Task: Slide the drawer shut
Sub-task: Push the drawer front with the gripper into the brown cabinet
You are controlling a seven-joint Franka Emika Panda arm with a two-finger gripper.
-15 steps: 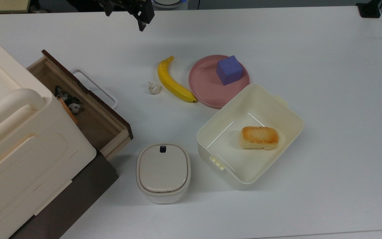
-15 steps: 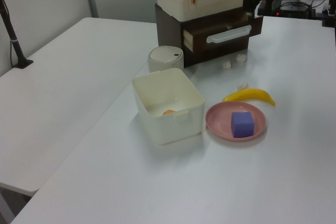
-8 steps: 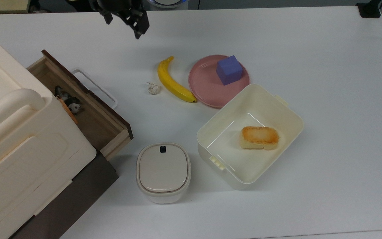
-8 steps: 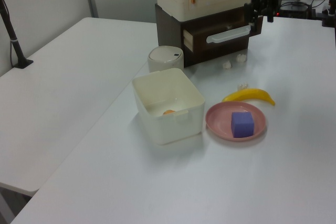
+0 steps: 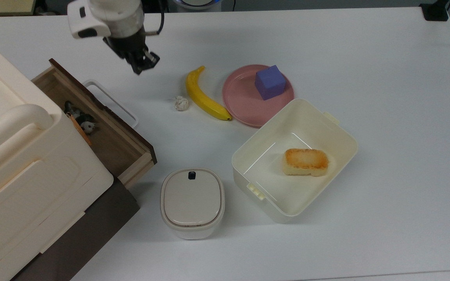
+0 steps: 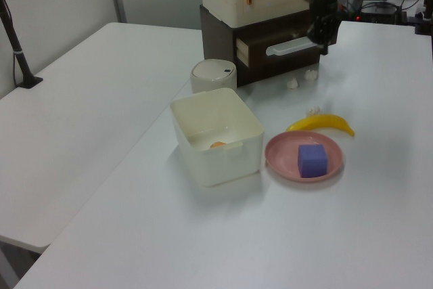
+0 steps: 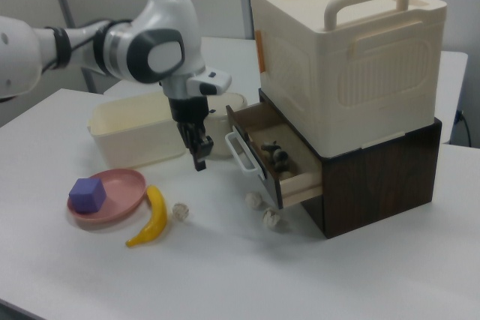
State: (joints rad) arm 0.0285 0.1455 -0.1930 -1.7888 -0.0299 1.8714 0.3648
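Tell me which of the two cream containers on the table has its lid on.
The small rounded container, beside the drawer's open corner, is lidded. The larger cream box next to it is open-topped, with a toasted bread piece inside.

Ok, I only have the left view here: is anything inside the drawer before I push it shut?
Observer: Yes. The top view shows small toy figures lying on the floor of the drawer, near its front.
Operator: Is the end effector touching the handle?
Observer: No. In the right view the end effector hangs beside the handle, with a clear gap between them.
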